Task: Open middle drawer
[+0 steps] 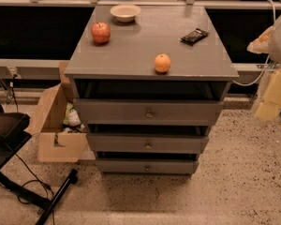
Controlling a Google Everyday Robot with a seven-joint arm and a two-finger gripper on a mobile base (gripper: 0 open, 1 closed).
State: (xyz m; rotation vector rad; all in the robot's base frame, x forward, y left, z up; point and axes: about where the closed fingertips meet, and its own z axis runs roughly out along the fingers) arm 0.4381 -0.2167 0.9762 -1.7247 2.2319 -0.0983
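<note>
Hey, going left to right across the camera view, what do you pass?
Cardboard box, apple, bowl, orange, dark snack packet, then the end effector at the right edge, beside the cabinet.

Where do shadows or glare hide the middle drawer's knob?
Camera view: warm, dim light; the middle drawer front is evenly lit and its knob shows; deep shadow fills the gap above it; the cabinet top has a faint sheen, no hard glare; the hand hangs pale at the right edge, beside the cabinet.

No text is readable; the gripper (pixel 270 100) hangs at the right edge.
</note>
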